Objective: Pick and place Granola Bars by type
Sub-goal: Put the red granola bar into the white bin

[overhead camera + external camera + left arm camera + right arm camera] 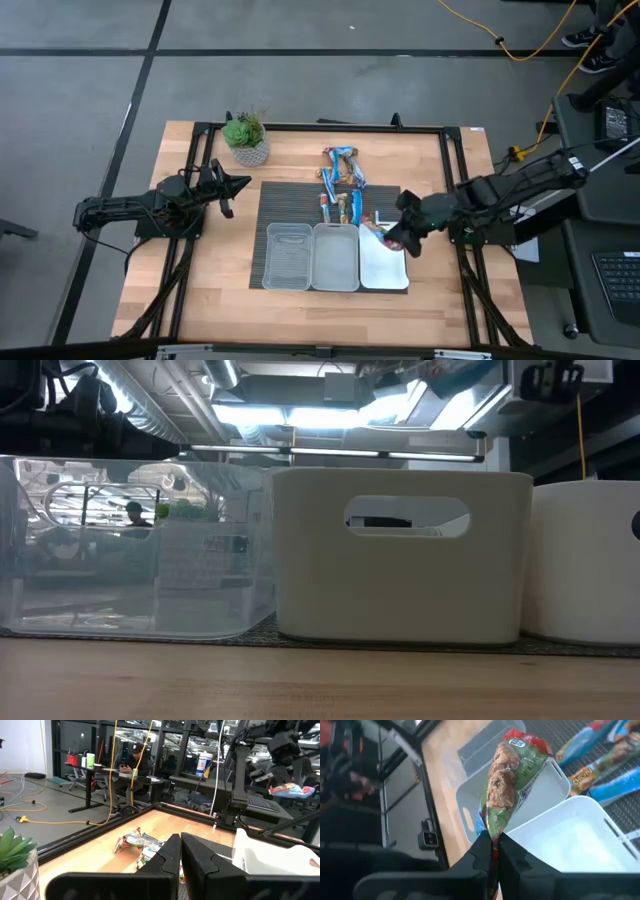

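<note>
The right claw is pinching 1 green-and-red wrapped granola bar above 3 rectangular plastic trays; the left claw is idling clenched

The setting is a robotics lab or workshop: a wooden bench framed in black rails stands on a grey concrete floor with trailing yellow cables, desks with a seated person, and exposed ceiling ducting.

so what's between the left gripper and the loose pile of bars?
High view: only bare wood tabletop and the dark mat's corner lie between the left gripper and the granola bars; the potted plant sits beside.
</note>
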`<action>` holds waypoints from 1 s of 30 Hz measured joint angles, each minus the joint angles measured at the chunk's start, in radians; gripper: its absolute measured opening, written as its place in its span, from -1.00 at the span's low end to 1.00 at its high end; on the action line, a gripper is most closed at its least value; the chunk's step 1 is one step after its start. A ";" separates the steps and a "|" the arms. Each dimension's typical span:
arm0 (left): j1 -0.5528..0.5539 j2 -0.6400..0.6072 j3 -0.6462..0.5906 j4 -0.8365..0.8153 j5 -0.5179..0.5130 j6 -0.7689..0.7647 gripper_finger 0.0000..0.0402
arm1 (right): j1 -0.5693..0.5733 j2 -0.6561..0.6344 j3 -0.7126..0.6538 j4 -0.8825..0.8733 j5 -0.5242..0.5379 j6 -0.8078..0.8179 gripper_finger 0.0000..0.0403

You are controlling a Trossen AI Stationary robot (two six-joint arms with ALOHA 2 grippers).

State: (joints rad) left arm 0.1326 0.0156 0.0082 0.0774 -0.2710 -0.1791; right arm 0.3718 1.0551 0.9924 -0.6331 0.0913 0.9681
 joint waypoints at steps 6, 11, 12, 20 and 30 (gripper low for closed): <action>0.000 0.000 0.000 -0.010 0.001 0.000 -0.97 | 0.064 0.045 0.001 -0.080 0.173 0.233 -0.88; 0.000 0.000 0.000 -0.010 0.004 -0.001 -0.97 | 0.109 0.139 0.001 -0.151 0.171 0.406 -0.88; 0.000 0.000 0.000 -0.010 0.004 -0.001 -0.97 | 0.118 0.160 0.001 -0.153 0.169 0.425 -0.90; 0.000 0.000 0.000 -0.015 0.004 -0.001 -0.97 | 0.156 0.331 0.001 -0.159 0.118 0.468 -0.86; 0.000 0.000 0.000 -0.024 0.003 -0.002 -0.97 | 0.163 0.409 0.001 -0.188 0.096 0.441 -0.86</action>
State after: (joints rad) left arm 0.1326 0.0156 0.0082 0.0532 -0.2675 -0.1806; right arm 0.5350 1.4637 0.9932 -0.8207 0.1870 1.4094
